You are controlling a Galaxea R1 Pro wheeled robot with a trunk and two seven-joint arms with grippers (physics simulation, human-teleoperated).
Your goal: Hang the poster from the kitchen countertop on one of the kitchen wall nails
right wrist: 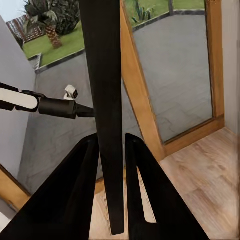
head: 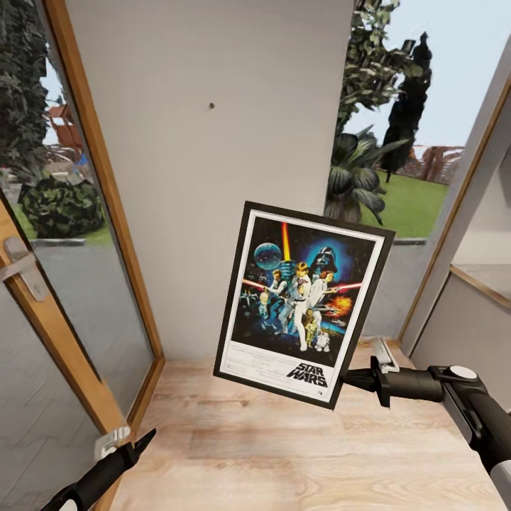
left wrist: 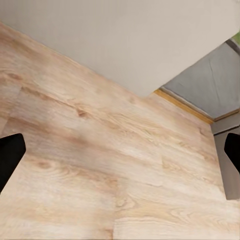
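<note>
bare wall [head: 213,177] around nail [head: 211,106], seemingly unobstructed, glazing flanking

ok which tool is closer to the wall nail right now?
Right. The right tool grips the poster at its lower right corner, below and right of the wall nail. The left tool sits lower still, well above the floor by the door frame, open and empty.

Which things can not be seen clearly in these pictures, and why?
- Poster back and any hanger: head view, it faces the camera.
- Poster small print: too small.
- Nail on the wall: a tiny dot, shape unclear.
- Left gripper: head view, jaw gap unreadable; left wrist view, fingertips cut by edges.
</note>
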